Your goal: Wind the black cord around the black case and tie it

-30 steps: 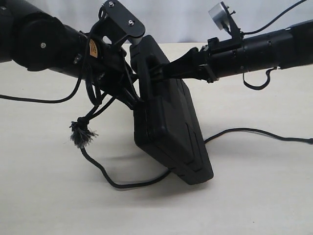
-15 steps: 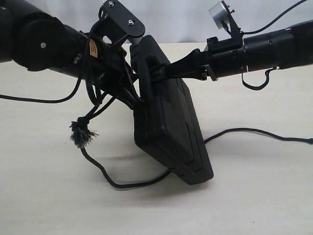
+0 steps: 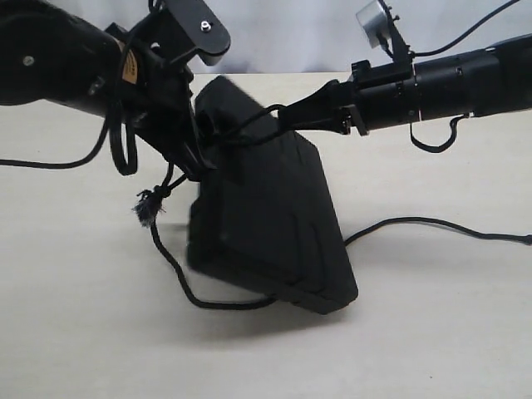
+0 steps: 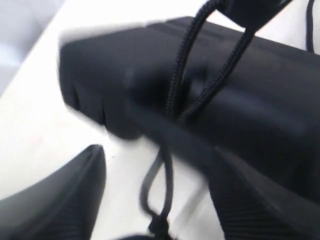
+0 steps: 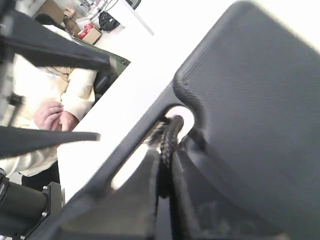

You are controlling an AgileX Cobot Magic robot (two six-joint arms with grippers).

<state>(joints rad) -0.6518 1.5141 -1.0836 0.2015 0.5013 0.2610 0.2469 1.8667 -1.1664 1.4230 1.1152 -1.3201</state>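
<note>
The exterior camera sits high, off my arms, and looks down over the table (image 3: pixel 432 332) at the black case (image 3: pixel 274 224) in mid frame. My left arm comes in from its left and my right arm from its right, with a pale wall (image 3: pixel 291 33) behind. My left wrist camera looks along the left gripper (image 4: pixel 156 165) from very close, so the case fills most of that blurred view, with the black cord (image 4: pixel 175 85) crossing it. My right wrist camera looks along the right gripper (image 5: pixel 165 160), equally close, past the case's handle slot (image 5: pixel 145 155) to a person (image 5: pixel 55 105) in the room beyond the table. All three views share the case and the cord.
</note>
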